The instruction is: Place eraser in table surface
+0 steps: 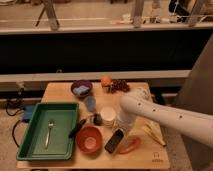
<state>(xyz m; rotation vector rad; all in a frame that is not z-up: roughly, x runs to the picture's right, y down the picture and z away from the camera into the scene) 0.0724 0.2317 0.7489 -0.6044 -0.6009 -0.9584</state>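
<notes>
Part of my gripper, a flat black block with a pale edge, stands tilted just above the light wooden table surface (59,93), right of the orange bowl (90,139). My gripper (121,134) reaches down from the white arm (160,116) and is opening. The arm's wrist hides most of the gripper.
A green tray (31,150) with a fork (49,131) lies front left. A slim black tool (77,128) leans on its rim. A white cup (108,116), blue cup (90,103), purple bowl (81,88), orange fruit (105,80), banana (152,134) and red piece (132,146) surround the gripper.
</notes>
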